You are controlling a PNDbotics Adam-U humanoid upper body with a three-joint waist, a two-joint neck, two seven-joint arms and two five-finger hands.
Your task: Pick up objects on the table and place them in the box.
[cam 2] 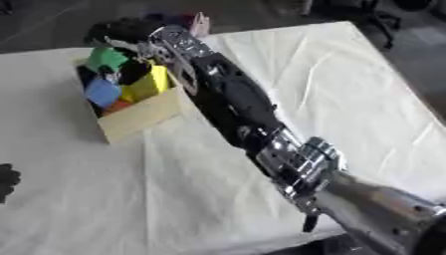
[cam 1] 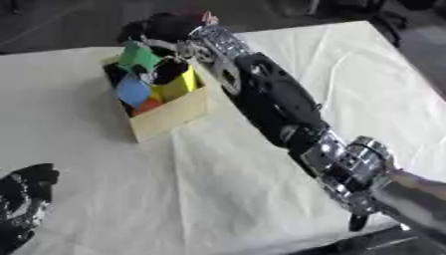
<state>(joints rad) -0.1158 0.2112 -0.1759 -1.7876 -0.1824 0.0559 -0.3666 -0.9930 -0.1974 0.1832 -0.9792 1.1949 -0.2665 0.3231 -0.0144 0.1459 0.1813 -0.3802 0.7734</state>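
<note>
A cardboard box [cam 1: 170, 119] stands at the far left of the table, with a blue block [cam 1: 132, 89], a yellow block [cam 1: 178, 84] and an orange piece [cam 1: 148, 105] inside. My right arm stretches from the lower right across the table to the box. My right hand [cam 1: 157, 30] hovers over the box's far edge, fingers open just above a green block [cam 1: 137, 56] that sits above the others. My left hand [cam 1: 24, 196] hovers at the lower left edge, fingers relaxed and holding nothing.
A cream cloth [cam 1: 218, 189] with creases covers the table. A small pink and white thing [cam 2: 200, 22] lies behind the box near the far edge. The dark floor lies beyond the table's far and right edges.
</note>
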